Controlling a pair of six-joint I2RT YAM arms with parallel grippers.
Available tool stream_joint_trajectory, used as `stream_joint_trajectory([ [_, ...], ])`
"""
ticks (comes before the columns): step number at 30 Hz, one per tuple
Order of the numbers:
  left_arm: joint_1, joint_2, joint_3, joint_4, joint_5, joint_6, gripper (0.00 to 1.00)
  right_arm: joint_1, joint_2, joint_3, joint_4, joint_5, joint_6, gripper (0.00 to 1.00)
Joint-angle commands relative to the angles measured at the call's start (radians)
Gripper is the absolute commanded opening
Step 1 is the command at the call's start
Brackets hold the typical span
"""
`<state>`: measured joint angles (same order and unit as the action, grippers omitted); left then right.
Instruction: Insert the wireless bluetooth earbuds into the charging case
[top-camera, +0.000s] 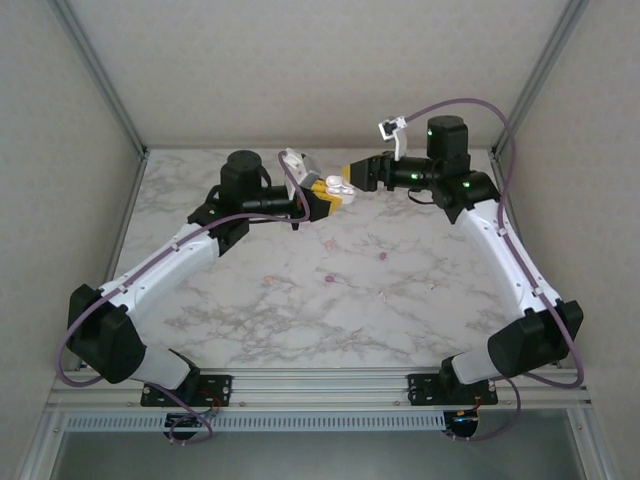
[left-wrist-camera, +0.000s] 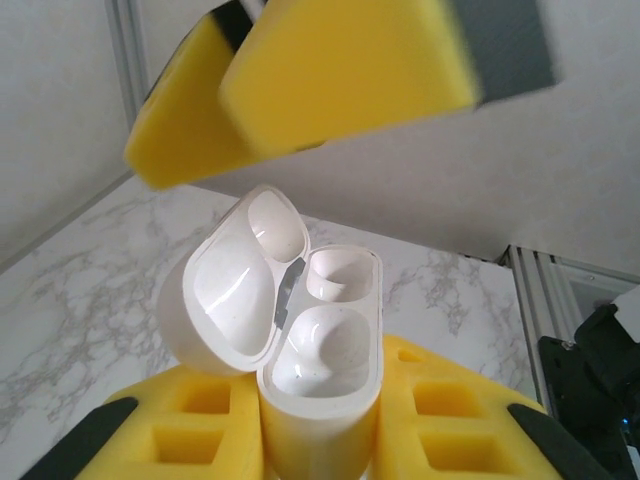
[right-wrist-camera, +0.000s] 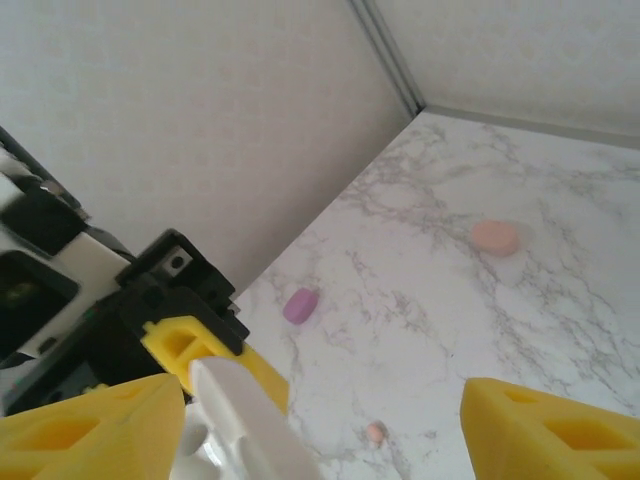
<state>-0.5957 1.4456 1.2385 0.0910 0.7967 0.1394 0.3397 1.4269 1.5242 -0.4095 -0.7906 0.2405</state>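
The white charging case (left-wrist-camera: 322, 352) stands upright with its lid (left-wrist-camera: 228, 292) hinged open to the left. My left gripper (left-wrist-camera: 320, 440) is shut on its body between yellow fingers (left-wrist-camera: 455, 410). Its two wells are empty. In the top view the case (top-camera: 338, 186) hangs above the far middle of the table, with the left gripper (top-camera: 322, 198) and right gripper (top-camera: 347, 178) meeting there. My right gripper (right-wrist-camera: 325, 415) is open, its fingers (right-wrist-camera: 545, 430) wide apart, and the case lid (right-wrist-camera: 240, 420) sits close to its left finger. A tiny pink piece (right-wrist-camera: 375, 432) lies on the marble below.
A purple case (right-wrist-camera: 300, 305) and a pink case (right-wrist-camera: 495, 237) lie on the marble table (right-wrist-camera: 480, 340) away from the back wall. Several small pinkish pieces (top-camera: 329, 279) are scattered mid-table. Metal frame posts (top-camera: 100, 75) and fabric walls enclose the sides.
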Motion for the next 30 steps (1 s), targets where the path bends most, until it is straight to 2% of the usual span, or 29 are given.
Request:
stream_joint_trajectory([
  [1,-0.007,-0.035,-0.034,0.007,-0.053,0.01,0.19,-0.006,-0.127,0.021,-0.025,0.167,0.017,0.85],
  [3,-0.006,-0.043,-0.054,0.031,-0.07,-0.002,0.19,-0.015,-0.172,0.007,-0.088,0.303,-0.005,0.87],
  [5,-0.004,-0.054,-0.073,0.052,-0.091,-0.015,0.19,-0.049,-0.211,-0.019,-0.157,0.469,0.037,0.91],
  [6,-0.004,-0.062,-0.085,0.066,-0.101,-0.024,0.19,-0.089,-0.22,-0.037,-0.196,0.512,0.07,0.9],
  [10,-0.004,-0.096,-0.131,0.126,-0.142,-0.064,0.19,-0.266,-0.18,-0.124,-0.392,0.541,0.18,0.76],
  [12,-0.005,-0.113,-0.152,0.15,-0.16,-0.083,0.19,-0.311,-0.138,-0.19,-0.462,0.533,0.189,0.7],
  [16,-0.006,-0.147,-0.175,0.156,-0.184,-0.097,0.19,-0.314,-0.06,-0.354,-0.503,0.483,0.158,0.56],
  [19,-0.006,-0.167,-0.185,0.157,-0.198,-0.098,0.19,-0.314,-0.036,-0.472,-0.488,0.599,0.207,0.57],
  [22,-0.006,-0.17,-0.181,0.149,-0.202,-0.095,0.19,-0.314,-0.012,-0.534,-0.493,0.75,0.254,0.5],
  [30,-0.008,-0.163,-0.166,0.14,-0.197,-0.099,0.19,-0.314,0.096,-0.593,-0.44,0.747,0.245,0.48],
])
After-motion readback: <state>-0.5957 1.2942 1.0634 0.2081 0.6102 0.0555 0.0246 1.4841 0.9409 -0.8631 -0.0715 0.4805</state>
